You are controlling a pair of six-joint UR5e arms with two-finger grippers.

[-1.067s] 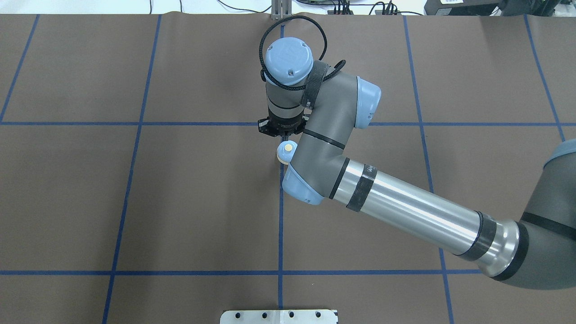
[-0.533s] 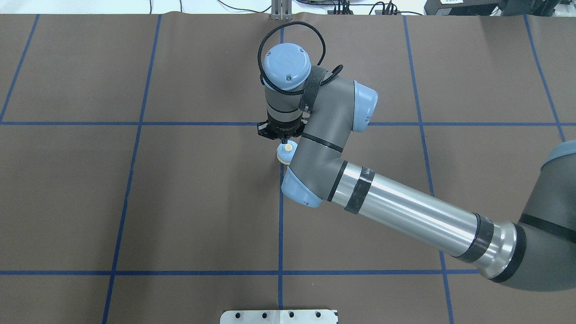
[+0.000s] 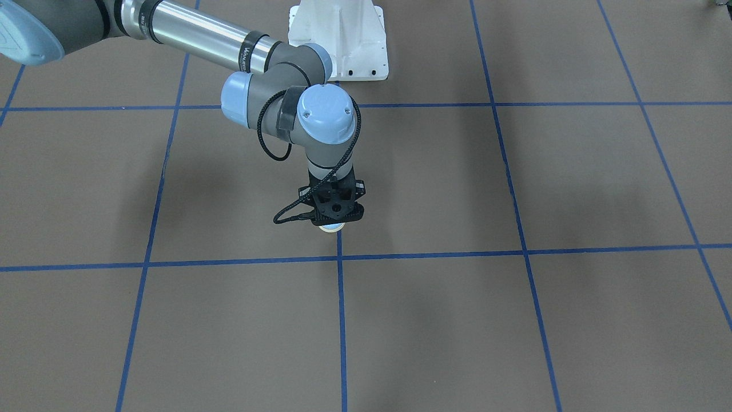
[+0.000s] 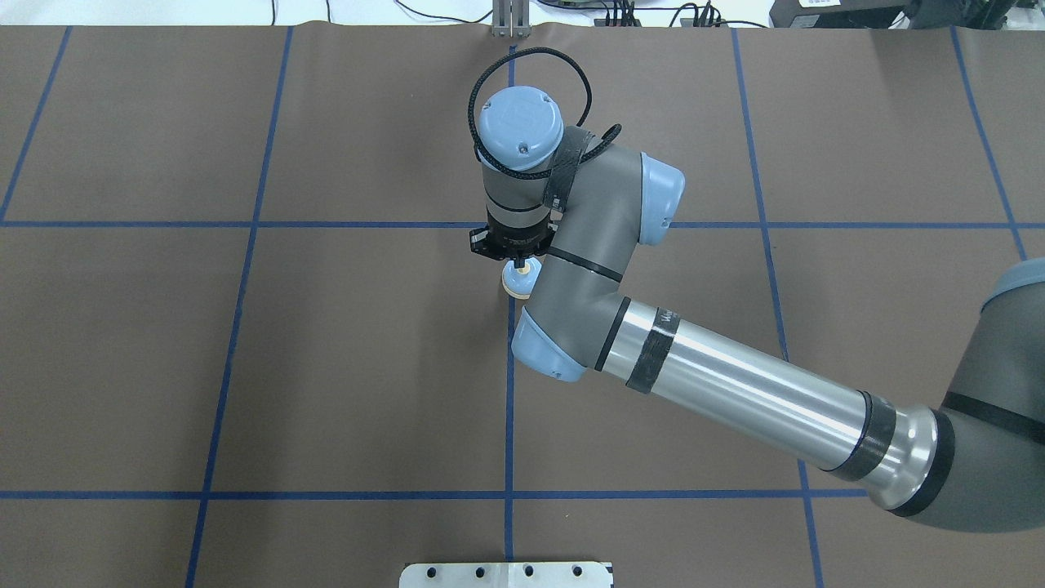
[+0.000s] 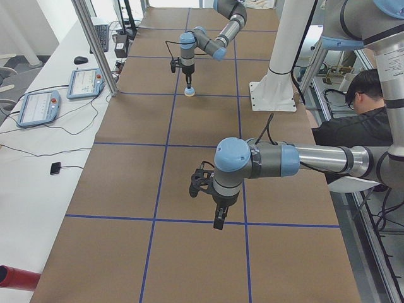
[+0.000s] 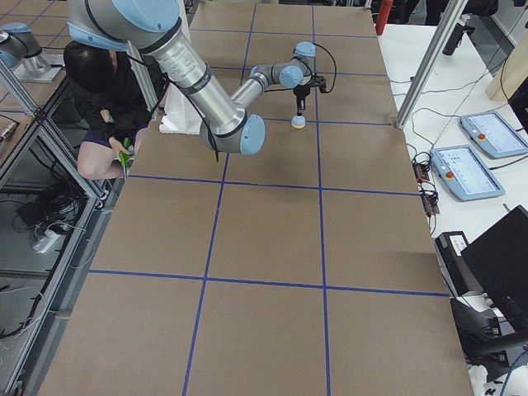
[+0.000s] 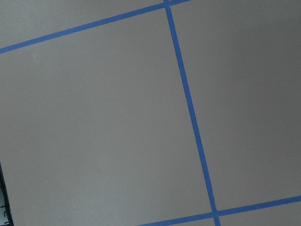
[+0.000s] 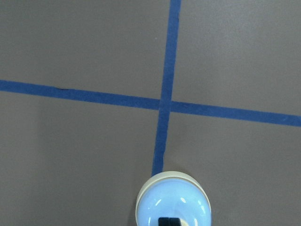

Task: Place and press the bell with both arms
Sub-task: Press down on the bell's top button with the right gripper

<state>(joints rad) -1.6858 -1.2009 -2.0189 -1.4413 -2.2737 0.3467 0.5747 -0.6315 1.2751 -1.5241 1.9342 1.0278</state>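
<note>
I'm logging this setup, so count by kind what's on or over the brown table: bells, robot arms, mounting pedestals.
Bell: 1
Robot arms: 2, the right arm and the left arm
White pedestal: 1
Total: 4

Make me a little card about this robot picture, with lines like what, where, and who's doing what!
bell: light blue with a cream button, standing on a blue tape line near a crossing
right gripper: straight above the bell, jaws together, tip at the button
left gripper: far from the bell, over bare table; open or shut unclear
table: brown cover, blue grid
person: sitting beside the table
</note>
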